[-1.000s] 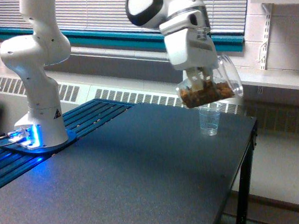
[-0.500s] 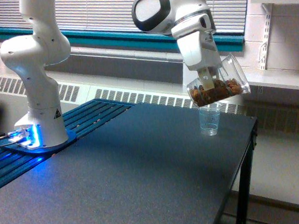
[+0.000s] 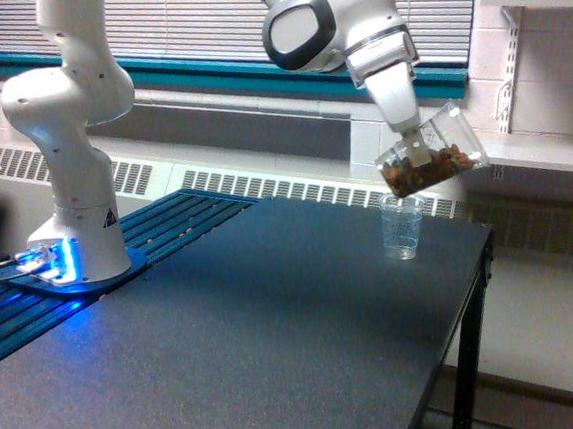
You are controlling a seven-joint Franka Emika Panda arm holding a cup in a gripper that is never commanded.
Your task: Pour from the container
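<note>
Dark table (image 3: 276, 326) under a blinded window, its corner edge near the small cup (image 3: 401, 227).
The gripper (image 3: 413, 141) is closed on the container (image 3: 432, 157), tilted above the cup, brown pieces inside; much table surface is free toward me.

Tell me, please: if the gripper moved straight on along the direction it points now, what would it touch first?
The gripper points down, slanted toward the exterior view's right, and holds the container. Going on, the container would probably pass just beside the small cup and meet the table first; depth is unclear.
</note>
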